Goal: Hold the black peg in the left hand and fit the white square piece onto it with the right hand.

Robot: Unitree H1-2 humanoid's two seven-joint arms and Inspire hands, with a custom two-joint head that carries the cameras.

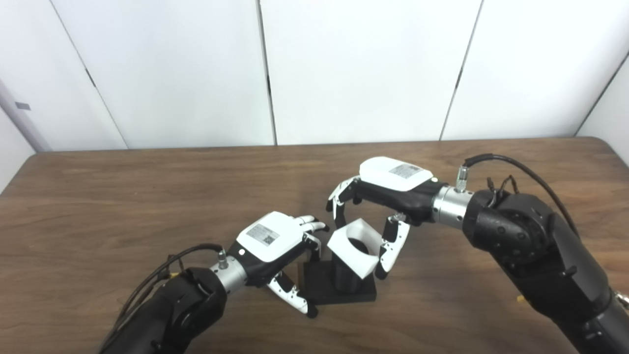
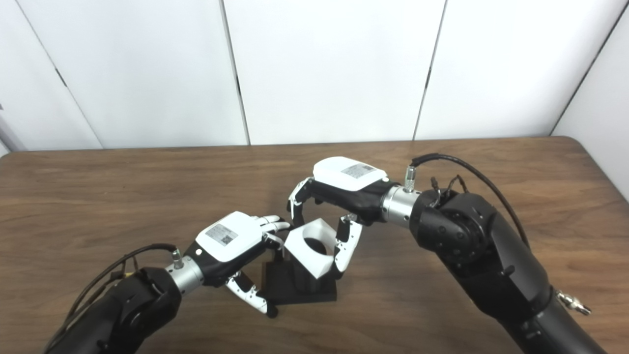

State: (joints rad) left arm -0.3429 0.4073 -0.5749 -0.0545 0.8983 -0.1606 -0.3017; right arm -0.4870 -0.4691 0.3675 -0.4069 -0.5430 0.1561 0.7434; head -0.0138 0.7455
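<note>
The black peg (image 1: 344, 291) is a short cylinder on a square black base, standing on the wooden table (image 1: 123, 196) near the front middle. The white square piece (image 1: 364, 265), with a round hole, sits tilted on top of the peg. My right hand (image 1: 388, 189) reaches over it from the right; its thumb (image 1: 390, 248) presses the piece's right side and its fingers (image 1: 339, 196) curl over the far left side. My left hand (image 1: 275, 241) grips the base's left edge, fingers behind and thumb (image 1: 295, 295) in front. Both hands also show in the right eye view, left hand (image 2: 231, 241) and right hand (image 2: 344, 184).
White wall panels stand behind the table's far edge. A black cable (image 1: 516, 169) loops over my right wrist. The table's right rear corner (image 1: 604, 142) is rounded.
</note>
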